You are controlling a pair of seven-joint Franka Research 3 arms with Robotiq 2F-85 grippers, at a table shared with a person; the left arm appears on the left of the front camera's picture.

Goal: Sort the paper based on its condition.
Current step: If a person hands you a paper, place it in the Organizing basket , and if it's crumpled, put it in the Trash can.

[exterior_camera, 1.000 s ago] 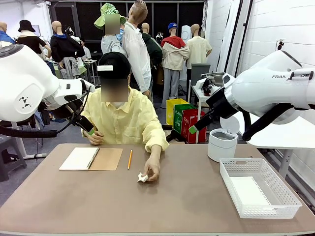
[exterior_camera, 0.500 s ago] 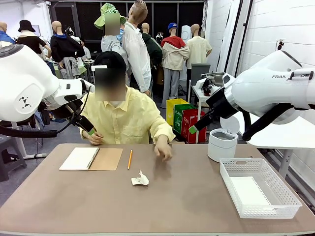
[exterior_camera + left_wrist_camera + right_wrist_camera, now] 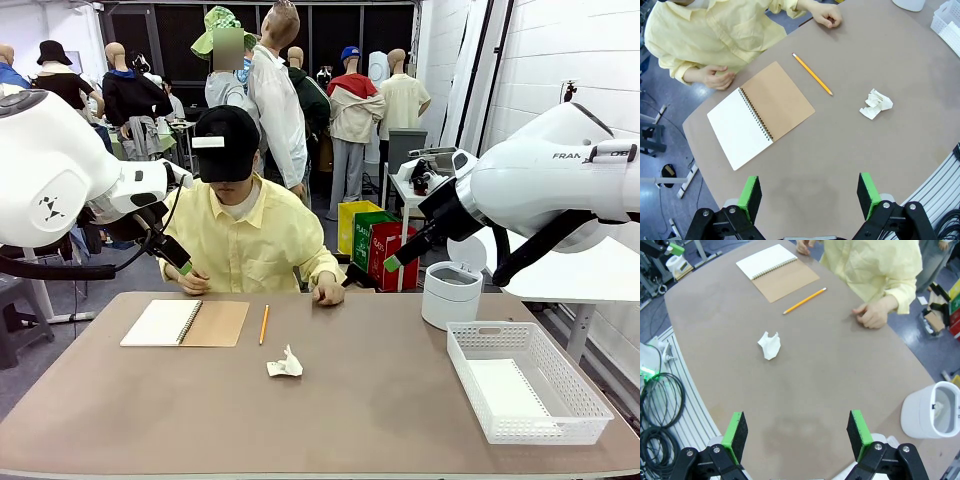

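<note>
Front view: the white left arm (image 3: pixel 60 170) enters from the left edge, raised above the table, its left gripper (image 3: pixel 183 266) pointing down toward the person's chest; the spread of its fingers cannot be told here. The white right arm (image 3: pixel 560 180) comes in from the right edge, also held high, its right gripper (image 3: pixel 392 264) near centre right. On the brown table (image 3: pixel 330 420) lie one crumpled white paper ball (image 3: pixel 285 364) at centre, one open spiral notebook with a brown kraft cover (image 3: pixel 186 323) at left, one yellow pencil (image 3: pixel 264 324) beside it, one white plastic basket (image 3: pixel 525 382) at lower right holding a flat white sheet (image 3: pixel 508 388), and one white round bin (image 3: pixel 451 294) behind it. The person's two hands rest at the far edge.

Left wrist view: two green-padded fingers (image 3: pixel 749 196) stand wide apart, holding nothing; the paper ball (image 3: pixel 876 104) sits at centre right.

Right wrist view: the fingers (image 3: pixel 734 432) are spread wide and empty; the paper ball (image 3: pixel 770 345) lies left of centre.
</note>
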